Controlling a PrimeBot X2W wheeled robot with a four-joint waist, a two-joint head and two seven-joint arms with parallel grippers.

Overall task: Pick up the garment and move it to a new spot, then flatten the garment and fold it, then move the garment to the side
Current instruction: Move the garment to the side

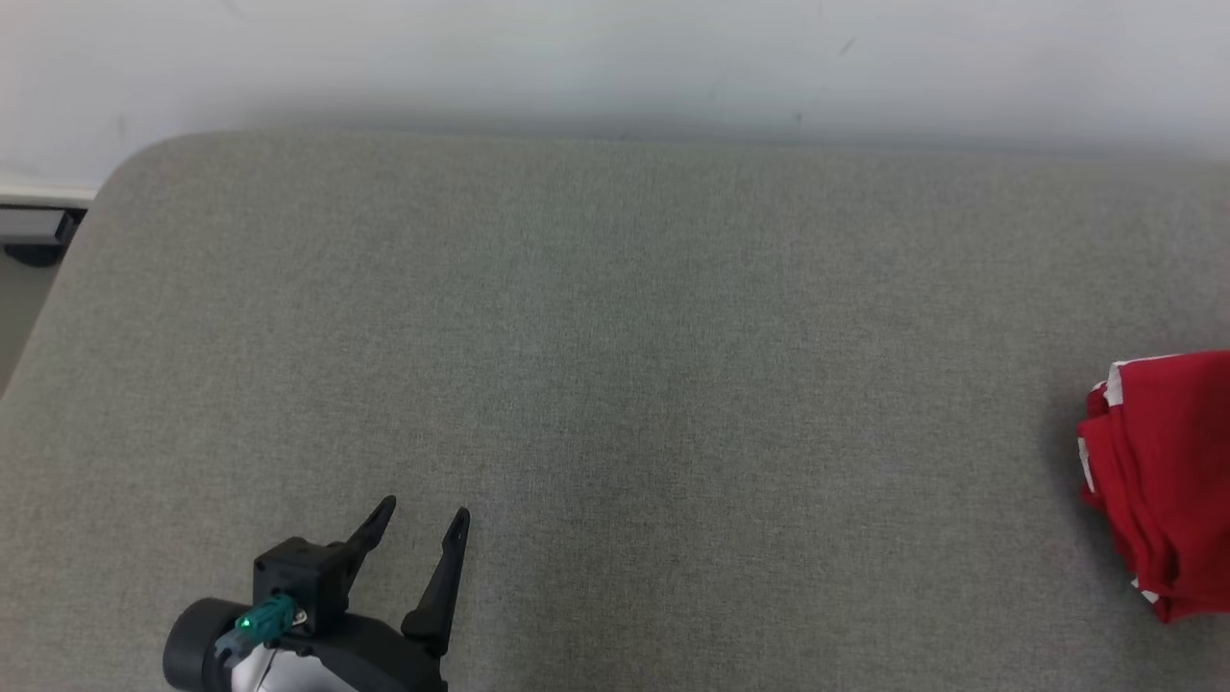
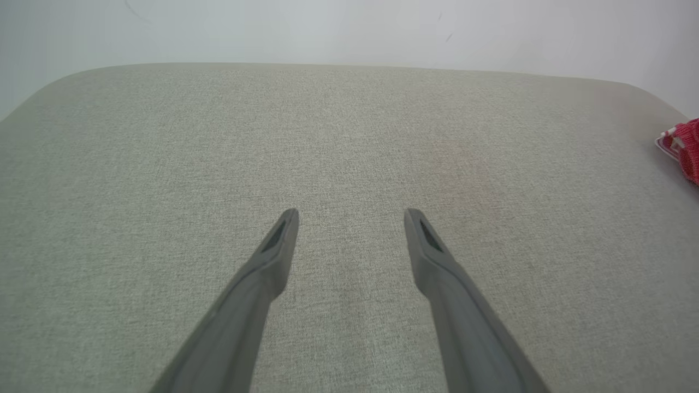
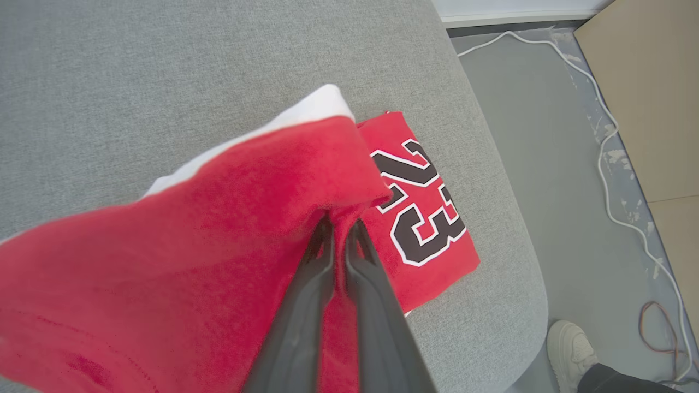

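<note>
**Pinching the red garment (image 3: 218,229) in my right gripper (image 3: 341,224)**

From the head view, my left gripper (image 1: 424,509) hung at the lower left over the grey padded table (image 1: 615,336), fingers spread with nothing between them. The garment lay bunched at that view's right edge, well apart from it.

Along my left wrist, both fingers stood wide over bare grey cloth, and a sliver of red showed at the far right.

Along my right wrist, my fingers were pressed together on a raised fold of red cloth with white trim. Beneath it the rest lay flat near the table's rounded corner, a black number 23 (image 3: 420,204) facing up. A white shoe (image 3: 570,341) stood on the floor (image 3: 535,136) beside a white cable (image 3: 606,147).
</note>
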